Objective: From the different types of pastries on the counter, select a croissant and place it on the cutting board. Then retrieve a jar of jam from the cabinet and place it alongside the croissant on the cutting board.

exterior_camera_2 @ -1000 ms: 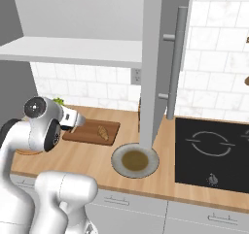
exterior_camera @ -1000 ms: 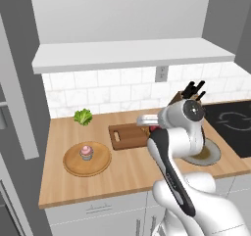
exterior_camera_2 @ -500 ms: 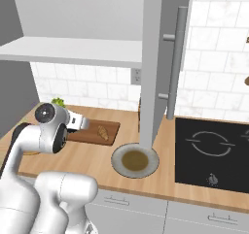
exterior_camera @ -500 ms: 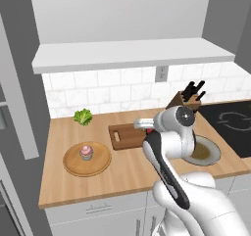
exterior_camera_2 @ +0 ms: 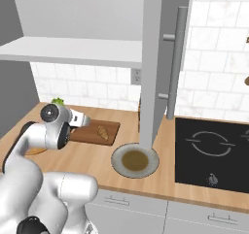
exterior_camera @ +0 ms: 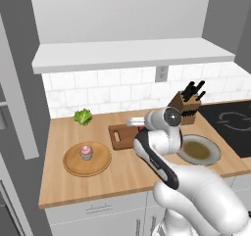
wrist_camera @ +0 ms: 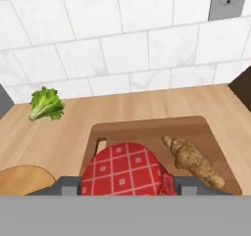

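Observation:
My gripper is shut on the jar of jam, whose red-and-white checked top sits between the fingertips. The jar hangs just above the handle end of the dark-brown cutting board. The golden-brown croissant lies on the board, to the right of the jar in the hand view. From the left base view the gripper is over the board with the jar in it. The right base view shows the croissant on the board beside the gripper.
A pink cupcake sits on a round light-wood tray left of the board. Lettuce lies by the wall. A plate, knife block and stove stand to the right. The cabinet hangs above, its door open.
The hand with the jar has edged a little left and down over the cutting board. The croissant and cupcake have not moved.

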